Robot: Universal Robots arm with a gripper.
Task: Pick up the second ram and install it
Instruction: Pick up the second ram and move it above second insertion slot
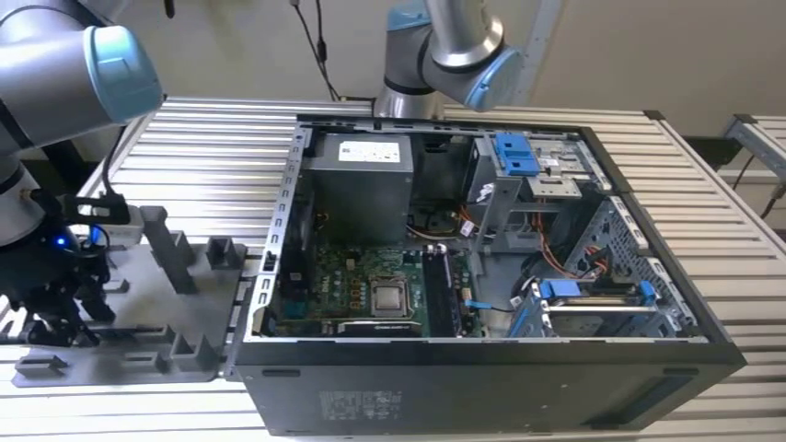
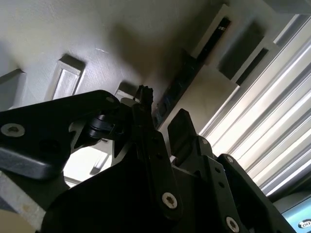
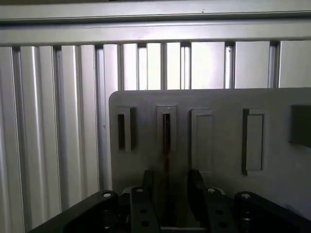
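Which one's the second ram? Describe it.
Grey tray at the exterior view's left, beside the computer case. In the first wrist view, the second ram is the thin strip on edge in the slot between the open gripper's fingers; neighbouring slots lie outside them.

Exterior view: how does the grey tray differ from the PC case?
The grey tray is low and flat with upright blocks; the black PC case is a tall open box showing its motherboard. The pincer hangs over the tray, not the case. Both rest on the ribbed metal table.
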